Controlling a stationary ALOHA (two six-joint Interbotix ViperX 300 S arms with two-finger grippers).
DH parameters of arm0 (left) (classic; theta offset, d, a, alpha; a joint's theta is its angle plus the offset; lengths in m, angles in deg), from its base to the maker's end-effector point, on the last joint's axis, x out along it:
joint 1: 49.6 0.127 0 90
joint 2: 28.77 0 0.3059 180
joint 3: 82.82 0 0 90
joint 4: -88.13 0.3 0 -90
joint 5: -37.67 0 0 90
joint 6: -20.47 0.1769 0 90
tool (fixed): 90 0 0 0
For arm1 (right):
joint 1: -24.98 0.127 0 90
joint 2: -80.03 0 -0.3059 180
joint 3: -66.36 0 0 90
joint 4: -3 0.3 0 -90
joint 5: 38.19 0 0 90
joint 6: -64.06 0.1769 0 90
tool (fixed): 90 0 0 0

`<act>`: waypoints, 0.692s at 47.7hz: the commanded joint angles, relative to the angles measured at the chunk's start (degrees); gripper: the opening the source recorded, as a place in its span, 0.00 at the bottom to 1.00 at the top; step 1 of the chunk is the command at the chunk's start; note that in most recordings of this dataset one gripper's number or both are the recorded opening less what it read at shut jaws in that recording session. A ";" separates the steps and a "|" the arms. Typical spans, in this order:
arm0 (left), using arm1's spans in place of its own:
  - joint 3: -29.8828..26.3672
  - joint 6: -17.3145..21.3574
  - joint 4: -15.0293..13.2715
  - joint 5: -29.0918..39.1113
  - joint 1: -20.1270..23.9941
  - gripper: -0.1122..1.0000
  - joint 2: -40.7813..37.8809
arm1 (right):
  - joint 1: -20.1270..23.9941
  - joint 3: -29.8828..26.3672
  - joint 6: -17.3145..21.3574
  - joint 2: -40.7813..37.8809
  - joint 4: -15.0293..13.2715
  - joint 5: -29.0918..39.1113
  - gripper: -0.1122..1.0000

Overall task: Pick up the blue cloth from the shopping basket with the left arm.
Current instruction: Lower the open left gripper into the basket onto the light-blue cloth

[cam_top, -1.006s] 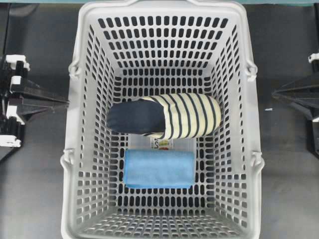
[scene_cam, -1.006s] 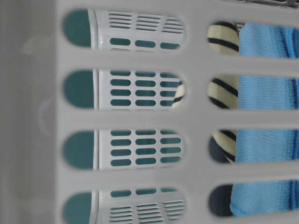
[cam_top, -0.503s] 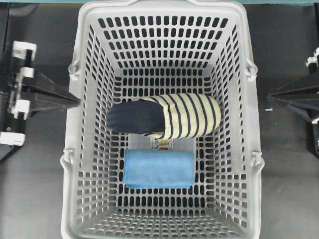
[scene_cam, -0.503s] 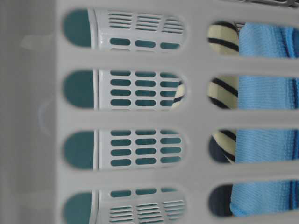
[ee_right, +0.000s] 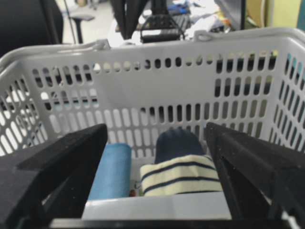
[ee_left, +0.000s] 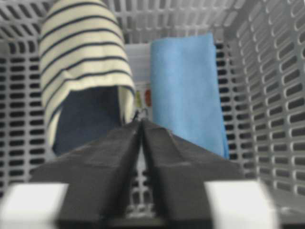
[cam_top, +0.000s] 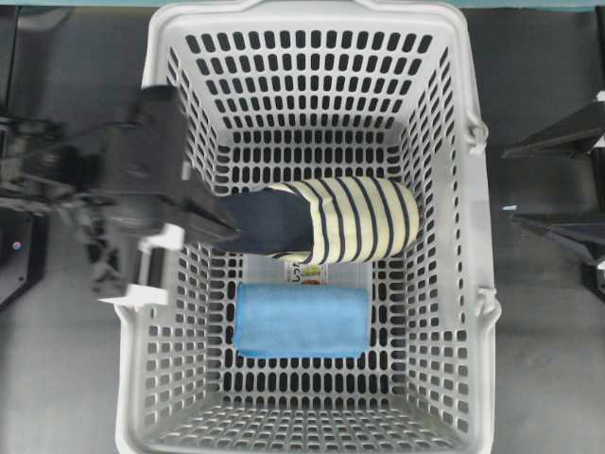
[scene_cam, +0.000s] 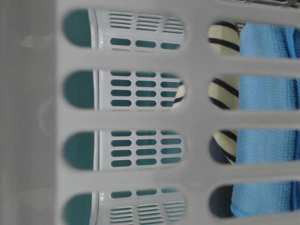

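At the left of the overhead view the black left arm, blurred, reaches over the left rim of the large light-grey slotted plastic shopping basket. Its left gripper hangs inside the basket above the navy end of the navy and cream striped fabric roll. In the left wrist view its black jaws are pressed together, tips meeting with only a hairline seam between them, and nothing is held.

The striped roll lies across the middle of the basket floor, navy end toward the left wall, cream striped end toward the right wall. Just in front of it, nearer the bottom of the overhead view, a clear flat packet with a printed label peeks out between the roll and the small sky-blue rectangular cloth. The cloth lies flat on the basket floor, folded, parallel to the roll and apart from the left gripper. The table-level view shows the same cloth through the oval slots of the near wall, with the roll behind it.

At the right edge, outside the basket over the dark tabletop, the right gripper has its black jaws spread wide and empty.
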 commanded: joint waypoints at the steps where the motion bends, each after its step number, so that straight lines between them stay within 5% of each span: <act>1: -4.39 -0.79 0.18 1.58 -0.09 0.29 -2.72 | -0.09 -1.41 0.00 0.35 0.26 -0.70 0.82; 10: -9.40 -3.96 0.18 6.15 -2.02 0.80 -10.81 | -0.09 -1.41 0.00 0.53 0.18 -0.62 0.82; 13: -10.63 -4.57 0.26 6.15 -3.08 0.89 -13.18 | -0.09 -1.41 -0.09 0.62 0.26 -0.62 0.82; 33: -11.69 -7.29 0.18 6.24 -5.36 0.92 -25.40 | -0.09 -1.23 0.00 0.62 0.26 -0.70 0.82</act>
